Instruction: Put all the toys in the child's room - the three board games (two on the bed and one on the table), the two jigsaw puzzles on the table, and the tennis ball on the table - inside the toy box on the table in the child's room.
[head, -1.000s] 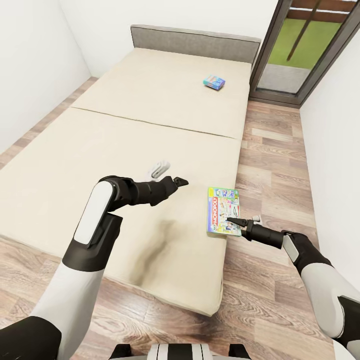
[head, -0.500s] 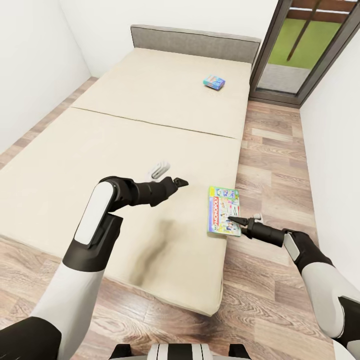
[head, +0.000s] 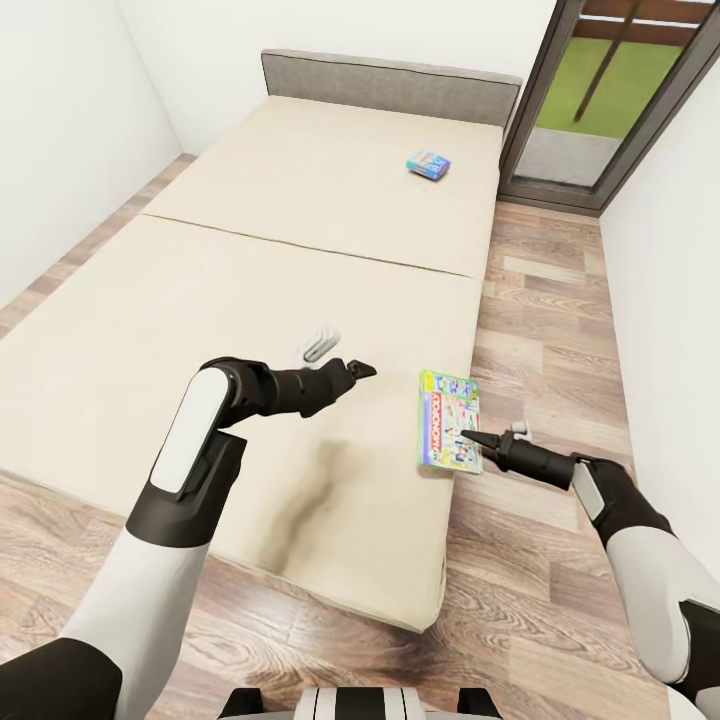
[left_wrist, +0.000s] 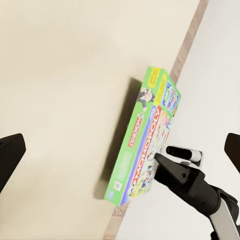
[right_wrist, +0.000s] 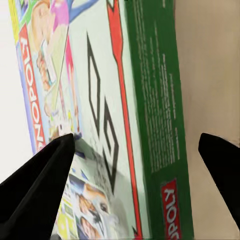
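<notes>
your right gripper (head: 470, 437) at the flat white-green monopoly box (head: 449, 420)
jaws partly closed w/ the box edge between, box held; box at low beige bed's (head: 250, 300) right edge. left gripper (head: 362, 368) open, empty, over mattress.

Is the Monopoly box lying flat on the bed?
No. The Monopoly box is tipped up; the left wrist view shows its shadow underneath on the bed.

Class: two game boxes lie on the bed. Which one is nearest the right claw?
The MONOPOLY box, at the bed's near right edge, by the right claw. The small blue box lies far off near the headboard.
</notes>
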